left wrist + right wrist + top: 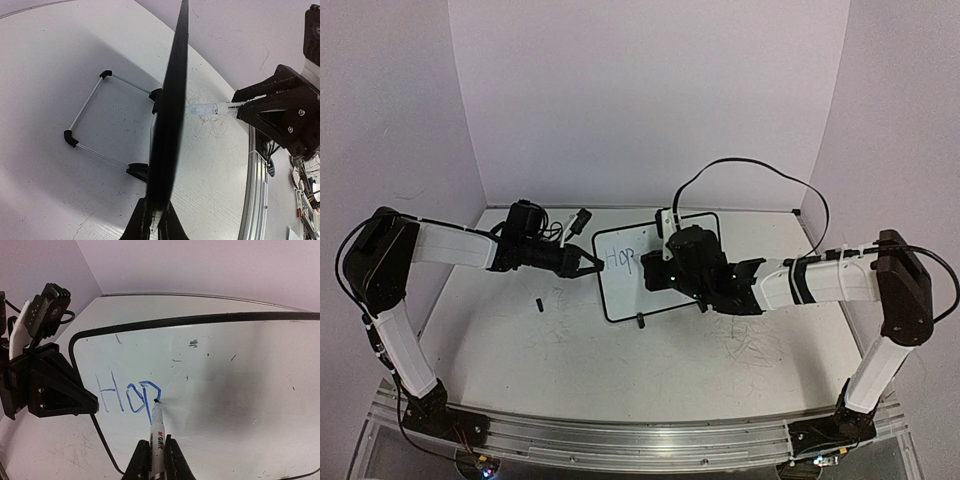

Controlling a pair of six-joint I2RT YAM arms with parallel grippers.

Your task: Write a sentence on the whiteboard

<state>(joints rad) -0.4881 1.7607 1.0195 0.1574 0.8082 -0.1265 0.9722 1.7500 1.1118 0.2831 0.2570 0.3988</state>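
The whiteboard (625,292) stands tilted on its feet mid-table. My left gripper (592,266) is shut on its left edge; the left wrist view shows the black frame (170,125) edge-on, running into my left gripper (156,222). My right gripper (158,452) is shut on a white marker (157,429), whose tip touches the whiteboard (230,380) at the bowl of the last letter. The sentence (127,397) reads "Hop" in blue, and is also visible from above (619,258). From the top, my right gripper (648,268) sits over the board's middle.
A small black cap (538,303) lies on the table left of the board. A black camera with cable (582,220) is mounted on my left wrist. The board's wire stand (87,102) reaches out behind it. Purple walls close the back and sides, and a metal rail (650,440) lines the near edge.
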